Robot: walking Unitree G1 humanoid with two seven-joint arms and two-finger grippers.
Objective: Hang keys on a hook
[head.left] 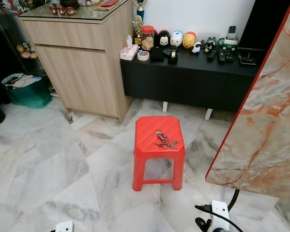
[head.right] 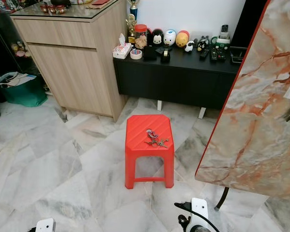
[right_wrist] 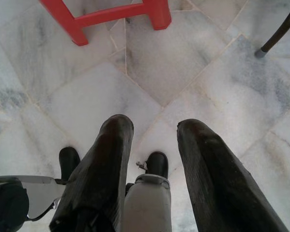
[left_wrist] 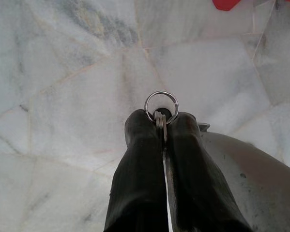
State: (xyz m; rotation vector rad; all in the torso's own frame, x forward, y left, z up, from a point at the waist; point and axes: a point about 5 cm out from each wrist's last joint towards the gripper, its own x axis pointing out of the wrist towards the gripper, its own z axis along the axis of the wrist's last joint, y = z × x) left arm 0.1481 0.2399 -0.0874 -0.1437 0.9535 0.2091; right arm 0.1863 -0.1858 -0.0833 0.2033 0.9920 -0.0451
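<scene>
Two bunches of metal are in play here. Largest first: the marble floor (head.left: 48, 164) is glossy, grey-veined white tile, hard and slick, so anything dropped would likely skid. At the right of the frame stands a marble-patterned table (head.left: 268, 121) with a red edge. At the top stand a pale wood-grain cabinet (head.left: 82, 63) and a low black worktop (head.left: 193, 72) crowded with small figurines. In the middle sits a red stool (head.left: 158, 150), moulded plastic with a ribbed square top, and on it lies a loose tangle of keys (head.left: 166, 141).

The left hand (left_wrist: 162, 126) hangs low over the floor, its fingers pinched tight on a key ring (left_wrist: 161, 106), a thin bright steel hoop poking out past the tips. The grip looks narrow, on smooth metal; I judge a jolt while walking could twist the ring free. The right hand (right_wrist: 154, 140) hangs with its fingers spread, holding nothing.

No hook can be made out, so finding it is the other risk.
</scene>
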